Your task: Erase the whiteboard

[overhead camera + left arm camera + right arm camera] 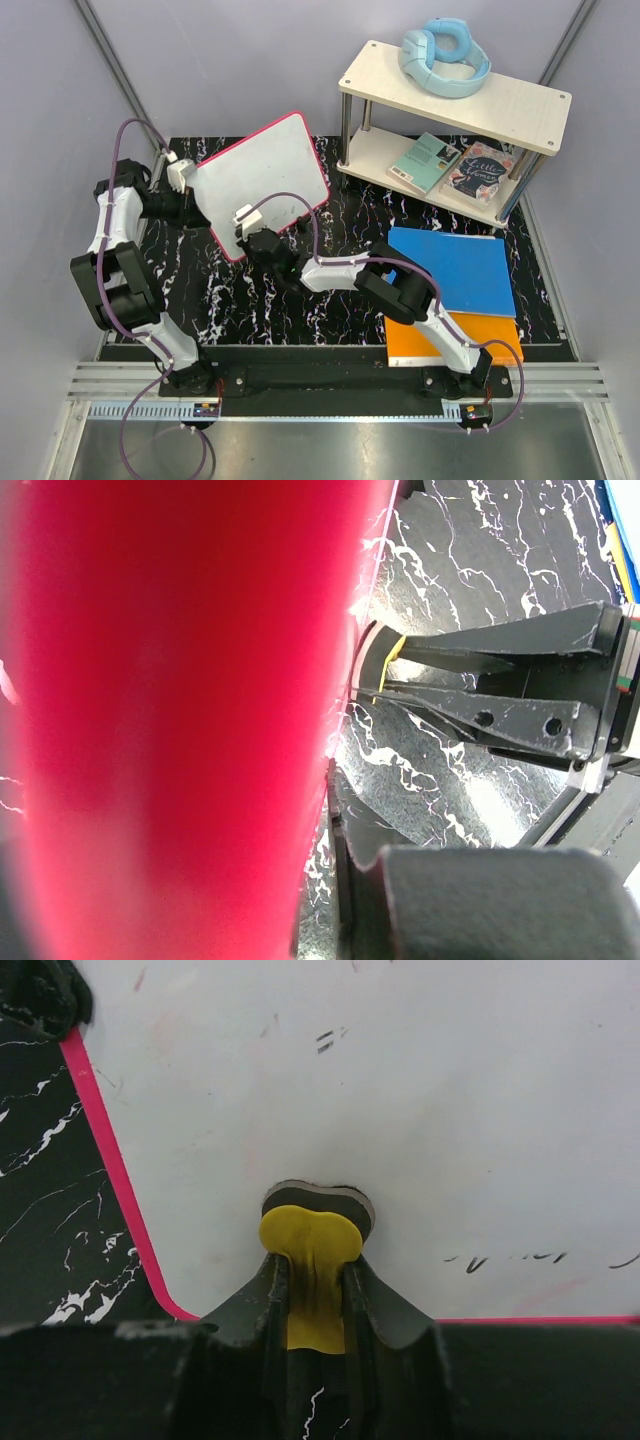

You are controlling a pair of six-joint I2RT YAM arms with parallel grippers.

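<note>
- Whiteboard [265,175] sits at the rear left of the black marbled desk [300,310], turned at an angle, with its pink-red rim [110,1175] showing along the edge nearest the arms
- The left gripper [190,185] is at the board's left edge. In its own wrist view the rim is a red blur against the lens with only one finger [480,900] visible, so it seems to be clamped on that edge to steady the board, though the view is too poor to be sure
- The right gripper [312,1285] is closed narrowly on a yellow eraser [310,1235], whose dark felt face is pressed on the white surface just inside the near rim, close to a rounded corner
- Faint black strokes [500,1257] remain to one side of the eraser, and a small pair of marks [325,1040] lies further up the board, so the wiping looks unfinished
- Risk: the pad works right beside the rim, so a stroke toward that edge could carry it off the board and onto the desk
- Risk: the board is held at one edge only, so hard sideways pressure far from that hold could swing it or pull it free
- Risk: the eraser is pinched on a thin section – dragging it across could twist it in the fingers, lift the felt and leave streaks
</note>
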